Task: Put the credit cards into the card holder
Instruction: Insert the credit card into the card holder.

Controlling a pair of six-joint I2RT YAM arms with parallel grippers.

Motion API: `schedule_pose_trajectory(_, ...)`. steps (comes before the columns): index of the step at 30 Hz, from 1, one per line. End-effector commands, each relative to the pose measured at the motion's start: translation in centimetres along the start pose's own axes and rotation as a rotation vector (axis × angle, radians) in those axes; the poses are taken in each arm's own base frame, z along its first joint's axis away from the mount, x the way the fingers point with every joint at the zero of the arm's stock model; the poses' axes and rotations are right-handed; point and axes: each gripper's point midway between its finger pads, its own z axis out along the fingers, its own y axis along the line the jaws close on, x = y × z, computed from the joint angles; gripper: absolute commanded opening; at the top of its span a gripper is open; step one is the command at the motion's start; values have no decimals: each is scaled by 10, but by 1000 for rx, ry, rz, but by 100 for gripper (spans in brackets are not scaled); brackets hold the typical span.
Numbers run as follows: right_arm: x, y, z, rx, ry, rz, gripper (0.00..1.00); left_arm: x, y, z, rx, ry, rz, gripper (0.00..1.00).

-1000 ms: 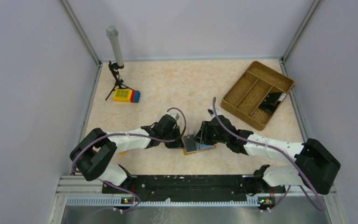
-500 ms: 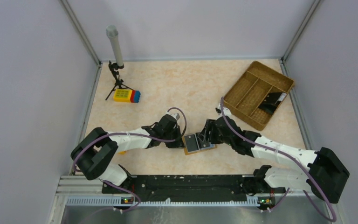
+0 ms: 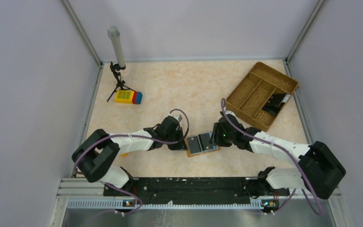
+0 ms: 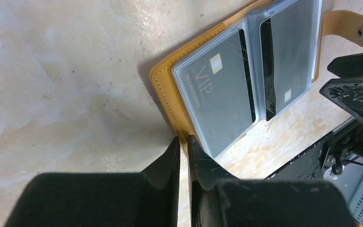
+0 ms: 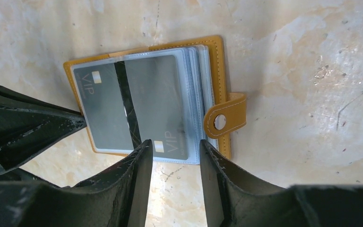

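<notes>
From the top camera I see a beige marbled table (image 3: 179, 85) boxed in by plain grey walls (image 3: 28, 94), with metal posts (image 3: 82, 33) rising at the far corners. At the far left corner stands a small tripod stand (image 3: 118, 75) carrying a grey tube, and a toy block (image 3: 128, 97) sits just beside its feet. A woven tray (image 3: 253, 97) sits askew at the far right corner. One compartment holds a dark flat item (image 3: 275, 102) too small for me to identify.

The card holder (image 3: 201, 144) lies open toward the near edge, about midway along it, between the two arms. Only the wrist cameras show its contents clearly: two dark grey credit cards (image 5: 137, 104) marked VIP inside clear sleeves (image 5: 196, 94), and a strap with a snap stud (image 5: 220, 121) jutting from one side.

The left gripper (image 4: 183, 141) has its fingers nearly together, nipping the holder's leather edge. The right gripper (image 5: 172, 153) has its fingers moderately apart over the sleeve edge beside the strap, gripping nothing I can see. I cannot tell whether its tips touch the plastic.

From above, both arms cover the ends of the holder. The left wrist view cuts off the farther card. I cannot make out what lies in the sleeves stacked underneath.
</notes>
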Motion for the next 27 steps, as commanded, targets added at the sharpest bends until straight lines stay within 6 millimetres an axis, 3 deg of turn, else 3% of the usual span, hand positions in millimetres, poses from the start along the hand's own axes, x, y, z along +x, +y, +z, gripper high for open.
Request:
schedule_pose_trajectory(1,-3,9,4,-32,6,-17,39,4,8,3,-26,0,5,10)
schedule_pose_trajectory(21,23,0,22,-13,106,15,33,4,8,3,-25,1,8,10)
schedule_pose_trajectory(27,24,27,22,-159,113,63,33,3,8,2,-24,0,10,10)
